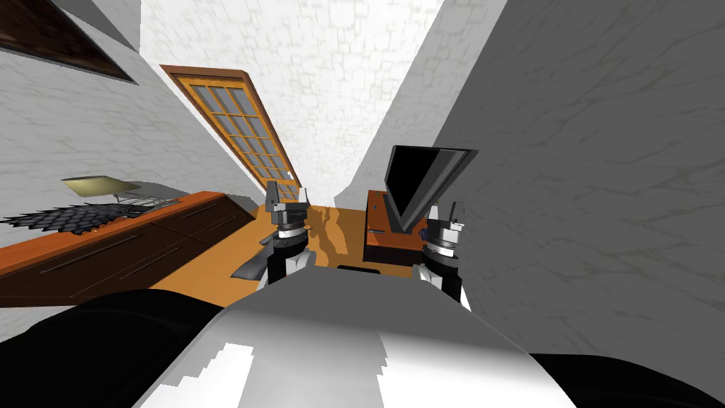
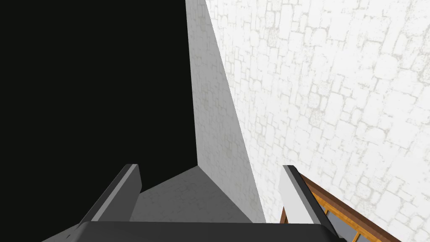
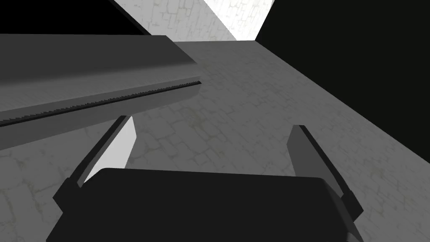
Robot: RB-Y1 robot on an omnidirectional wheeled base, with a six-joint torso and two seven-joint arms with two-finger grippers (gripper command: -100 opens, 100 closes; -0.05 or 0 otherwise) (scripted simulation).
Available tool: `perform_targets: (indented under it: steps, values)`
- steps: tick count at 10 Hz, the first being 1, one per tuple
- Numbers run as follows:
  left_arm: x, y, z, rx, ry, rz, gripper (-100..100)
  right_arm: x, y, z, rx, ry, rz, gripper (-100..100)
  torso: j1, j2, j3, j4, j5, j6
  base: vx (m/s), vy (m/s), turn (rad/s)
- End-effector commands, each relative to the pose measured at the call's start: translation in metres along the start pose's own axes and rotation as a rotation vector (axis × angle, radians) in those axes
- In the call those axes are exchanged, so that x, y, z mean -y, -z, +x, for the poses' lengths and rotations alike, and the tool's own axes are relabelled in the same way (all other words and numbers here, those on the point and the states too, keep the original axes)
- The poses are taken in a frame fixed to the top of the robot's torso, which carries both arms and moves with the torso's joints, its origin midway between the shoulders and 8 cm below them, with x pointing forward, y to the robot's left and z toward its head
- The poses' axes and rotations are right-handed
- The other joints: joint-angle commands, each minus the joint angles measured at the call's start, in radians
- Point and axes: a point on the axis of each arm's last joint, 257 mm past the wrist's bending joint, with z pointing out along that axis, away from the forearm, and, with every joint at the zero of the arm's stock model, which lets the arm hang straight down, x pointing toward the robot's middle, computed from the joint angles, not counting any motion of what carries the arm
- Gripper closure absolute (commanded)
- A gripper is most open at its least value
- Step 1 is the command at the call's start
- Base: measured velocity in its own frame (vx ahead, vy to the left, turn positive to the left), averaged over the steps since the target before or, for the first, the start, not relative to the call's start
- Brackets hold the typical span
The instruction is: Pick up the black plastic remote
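Count as seen: one door (image 1: 237, 124), one sideboard (image 1: 106, 248), one screen (image 1: 418, 177), one stand (image 1: 379, 237), one frame (image 1: 56, 35), one mat (image 1: 64, 216), apparently one lampshade (image 1: 95, 185). Grippers, two: left gripper (image 1: 289, 188), right gripper (image 1: 447, 207).

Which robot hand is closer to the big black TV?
Right. The right gripper is close beside the TV, near its lower edge. The left gripper is farther off on the other side, toward the glass-paned door.
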Motion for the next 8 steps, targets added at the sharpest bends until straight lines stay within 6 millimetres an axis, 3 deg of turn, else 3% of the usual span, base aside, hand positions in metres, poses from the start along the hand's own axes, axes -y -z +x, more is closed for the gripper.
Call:
perform_targets:
  steps: [1,4,8]
  values:
    - [0.0,0.0,0.0,0.0,0.0,0.0,0,0.008,0.004,0.005,-0.033,0.02,0.018,-100,0.0,0.0,0.0,0.0,0.0,0.0,0.007,0.027,0.021]
    - [0.0,0.0,0.0,0.0,0.0,0.0,0,0.04,0.02,0.016,-0.128,0.089,0.091,-100,0.004,-0.002,-0.001,0.0,0.001,0.0,0.026,0.072,0.043]
    - [0.0,0.0,0.0,0.0,0.0,0.0,0,0.103,0.065,0.026,-0.29,0.233,0.238,-100,0.009,-0.004,-0.002,-0.001,0.002,0.0,0.056,0.126,0.099]
